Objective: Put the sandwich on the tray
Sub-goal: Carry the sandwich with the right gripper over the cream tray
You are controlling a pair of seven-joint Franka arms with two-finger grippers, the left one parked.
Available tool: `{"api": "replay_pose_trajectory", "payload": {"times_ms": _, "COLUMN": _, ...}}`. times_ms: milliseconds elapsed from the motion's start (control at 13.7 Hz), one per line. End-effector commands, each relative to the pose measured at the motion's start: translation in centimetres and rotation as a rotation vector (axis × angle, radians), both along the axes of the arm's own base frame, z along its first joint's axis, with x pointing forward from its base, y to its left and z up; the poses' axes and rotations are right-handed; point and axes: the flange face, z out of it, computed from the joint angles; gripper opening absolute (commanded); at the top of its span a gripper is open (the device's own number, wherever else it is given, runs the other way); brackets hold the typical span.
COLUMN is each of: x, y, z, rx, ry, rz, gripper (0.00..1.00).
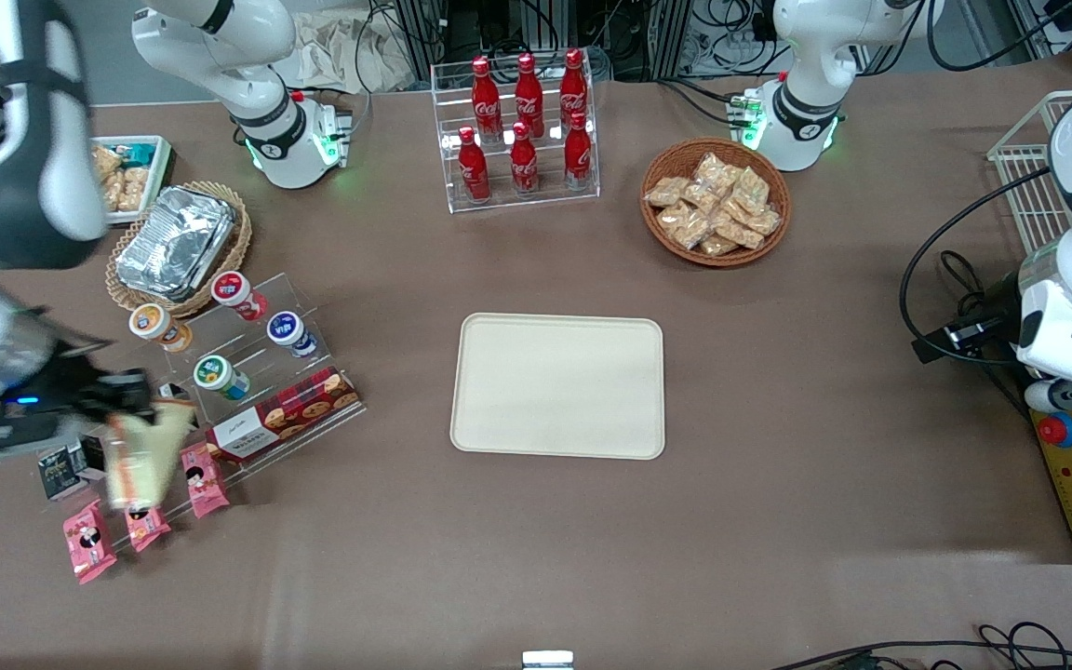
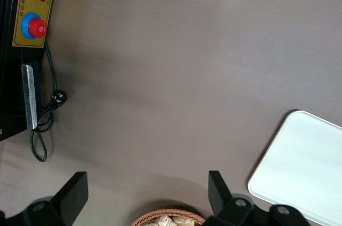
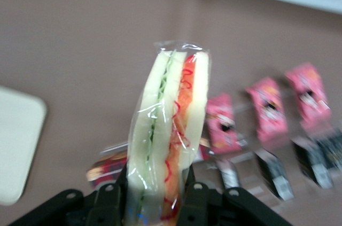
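Sandwich aloft, tray waiting mid-table

The wrapped sandwich (image 3: 168, 135) hangs clamped in the right gripper (image 1: 140, 409) above pink snack packets (image 1: 87, 552), its long axis pointing away from the fingers. The bare cream tray (image 1: 558, 385) lies well apart, toward the parked arm's end.
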Motion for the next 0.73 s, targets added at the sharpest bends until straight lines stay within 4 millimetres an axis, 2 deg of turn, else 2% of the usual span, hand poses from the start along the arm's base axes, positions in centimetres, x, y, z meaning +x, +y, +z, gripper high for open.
{"api": "replay_pose_trajectory", "payload": {"times_ms": 0, "x": -1.0, "y": 9.1, "z": -0.1, "rx": -0.058, "ry": -0.003, "rz": 0.221, "gripper": 0.40}}
{"api": "replay_pose_trajectory", "payload": {"times_ms": 73, "x": -2.0, "y": 13.4, "z": -0.9, "rx": -0.097, "ry": -0.002, "rz": 0.296, "gripper": 0.40}}
{"api": "replay_pose_trajectory", "payload": {"times_ms": 293, "x": -4.6, "y": 23.3, "z": -3.7, "rx": -0.151, "ry": -0.020, "rz": 0.476, "gripper": 0.40}}
{"api": "replay_pose_trajectory", "payload": {"times_ms": 439, "x": -7.5, "y": 30.3, "z": -6.0, "rx": -0.210, "ry": -0.026, "rz": 0.611, "gripper": 0.40}}
{"api": "replay_pose_trajectory", "payload": {"times_ms": 512, "x": -8.9, "y": 33.2, "z": -7.1, "rx": -0.255, "ry": -0.042, "rz": 0.679, "gripper": 0.41}}
{"api": "replay_pose_trajectory", "payload": {"times_ms": 659, "x": -10.0, "y": 36.8, "z": -9.6, "rx": -0.267, "ry": -0.063, "rz": 0.757, "gripper": 0.45}}
